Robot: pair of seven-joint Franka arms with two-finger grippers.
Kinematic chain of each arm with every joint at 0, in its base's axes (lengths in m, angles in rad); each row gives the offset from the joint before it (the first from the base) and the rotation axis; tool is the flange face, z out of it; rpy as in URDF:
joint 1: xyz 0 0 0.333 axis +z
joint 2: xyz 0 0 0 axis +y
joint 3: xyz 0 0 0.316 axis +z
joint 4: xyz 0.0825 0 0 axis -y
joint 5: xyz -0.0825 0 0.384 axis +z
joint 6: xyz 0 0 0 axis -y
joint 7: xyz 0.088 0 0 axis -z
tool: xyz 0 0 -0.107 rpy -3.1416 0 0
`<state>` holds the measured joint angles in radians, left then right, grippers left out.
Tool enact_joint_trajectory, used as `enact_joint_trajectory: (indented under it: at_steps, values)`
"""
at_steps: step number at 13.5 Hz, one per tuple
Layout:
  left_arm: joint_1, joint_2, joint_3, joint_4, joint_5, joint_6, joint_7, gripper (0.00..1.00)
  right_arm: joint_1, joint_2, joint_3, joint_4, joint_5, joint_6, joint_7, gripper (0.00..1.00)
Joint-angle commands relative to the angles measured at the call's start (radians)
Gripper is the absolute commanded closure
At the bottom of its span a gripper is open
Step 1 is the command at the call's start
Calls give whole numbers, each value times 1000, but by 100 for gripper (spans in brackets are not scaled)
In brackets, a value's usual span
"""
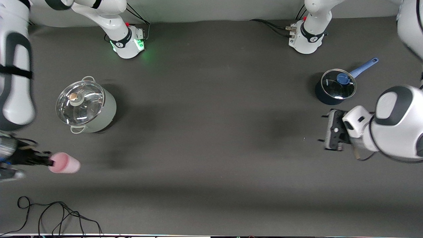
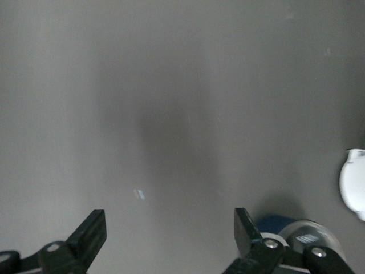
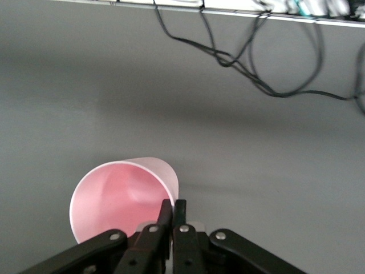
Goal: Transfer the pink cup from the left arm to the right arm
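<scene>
The pink cup (image 1: 64,163) hangs tipped on its side over the table at the right arm's end, its shadow on the mat beneath. My right gripper (image 1: 49,162) is shut on the cup's rim. In the right wrist view one finger sits inside the cup (image 3: 122,194) and the other outside, the gripper (image 3: 173,208) pinching the thin wall. My left gripper (image 1: 321,129) stands open and empty over bare mat at the left arm's end, beside the blue saucepan. The left wrist view shows the left gripper (image 2: 171,225) with its fingers wide apart and only the table between them.
A cream-white pot with a glass lid (image 1: 86,105) stands close to the cup, farther from the front camera. A blue saucepan with lid (image 1: 335,86) sits near the left gripper and shows at the edge of the left wrist view (image 2: 302,234). Black cables (image 1: 49,215) lie at the table's front edge.
</scene>
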<state>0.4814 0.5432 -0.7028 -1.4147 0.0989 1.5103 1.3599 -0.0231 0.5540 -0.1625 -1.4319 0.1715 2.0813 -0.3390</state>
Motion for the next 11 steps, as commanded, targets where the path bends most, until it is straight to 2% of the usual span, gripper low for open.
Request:
enact_joint_trajectory:
  at_steps: [1, 3, 6, 11]
  values:
    - [-10, -124, 72, 32, 31, -97, -169, 0, 17, 81, -6, 8, 23, 78, -23, 100]
    - [-12, -184, 108, 82, 33, -136, -304, 0, 25, 115, -6, 8, 23, 111, -23, 100]
    - [-26, -268, 108, 80, 96, -171, -613, 0, 20, 139, -6, 5, 23, 115, -78, 100]
    - [-64, -292, 97, 98, 98, -238, -1138, 0, 3, 179, -6, -7, 23, 129, -166, 100]
